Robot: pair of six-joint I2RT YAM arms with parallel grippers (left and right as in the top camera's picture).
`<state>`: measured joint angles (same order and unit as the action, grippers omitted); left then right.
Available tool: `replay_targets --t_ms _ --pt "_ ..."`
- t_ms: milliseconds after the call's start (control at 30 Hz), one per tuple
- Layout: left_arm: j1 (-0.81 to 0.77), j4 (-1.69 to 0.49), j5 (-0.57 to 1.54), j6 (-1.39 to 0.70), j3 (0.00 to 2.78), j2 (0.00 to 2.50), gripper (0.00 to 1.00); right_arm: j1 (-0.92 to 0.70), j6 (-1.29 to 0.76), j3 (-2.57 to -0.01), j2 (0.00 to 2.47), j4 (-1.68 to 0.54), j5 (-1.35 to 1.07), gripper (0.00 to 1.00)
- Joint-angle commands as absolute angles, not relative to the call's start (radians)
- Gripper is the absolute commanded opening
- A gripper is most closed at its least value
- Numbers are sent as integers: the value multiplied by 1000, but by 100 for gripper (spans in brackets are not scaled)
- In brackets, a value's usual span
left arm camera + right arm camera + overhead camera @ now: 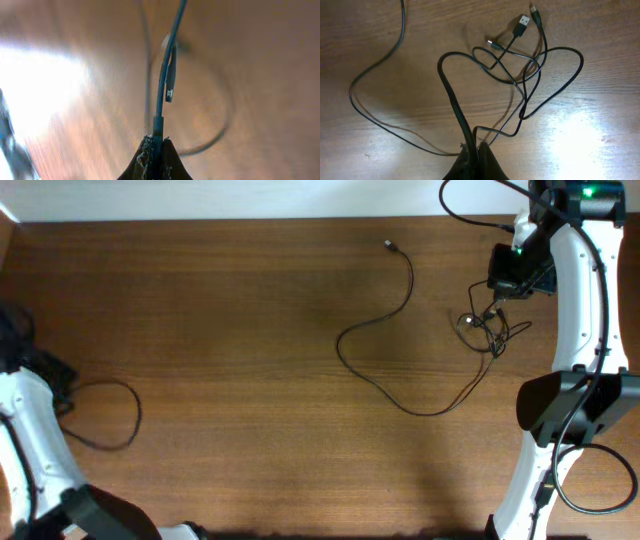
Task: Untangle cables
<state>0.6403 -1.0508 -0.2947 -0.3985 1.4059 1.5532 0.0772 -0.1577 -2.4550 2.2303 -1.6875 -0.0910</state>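
Note:
The cables lie in two places. A small knot of thin black cords point(487, 330) sits at the right, and one long strand point(400, 310) runs from it in a wide curve to a plug end point(389, 246) at the back. My right gripper point(476, 146) is shut on a thick black cord of that knot point(452, 95); loose loops and a USB plug point(522, 22) spread beyond it. A separate cable loop point(118, 415) lies at the far left. My left gripper point(157, 142) is shut on that cable point(165, 75), whose small plug point(171, 82) hangs beside it.
The wooden table point(240, 330) spans the view, with a white wall strip along its back edge. The right arm point(575, 300) stands over the right side, its own thick cable looping near the front right corner. The left arm point(35, 430) occupies the front left.

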Motion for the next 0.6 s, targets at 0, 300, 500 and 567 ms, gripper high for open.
replay_targets --t_ms 0,300,500,567 --pt "664 -960 -187 -587 1193 1563 0 70 -161 -2457 2234 -1681 -97 4" --pt "664 -614 -64 -501 919 1574 99 70 -161 -2457 2234 -1681 -97 4" --pt "647 -775 272 -202 1121 1567 99 70 -162 -2457 2234 -1684 -97 4" --pt "607 -729 303 -138 1118 1575 91 70 -162 -2457 2234 -1684 -98 4"
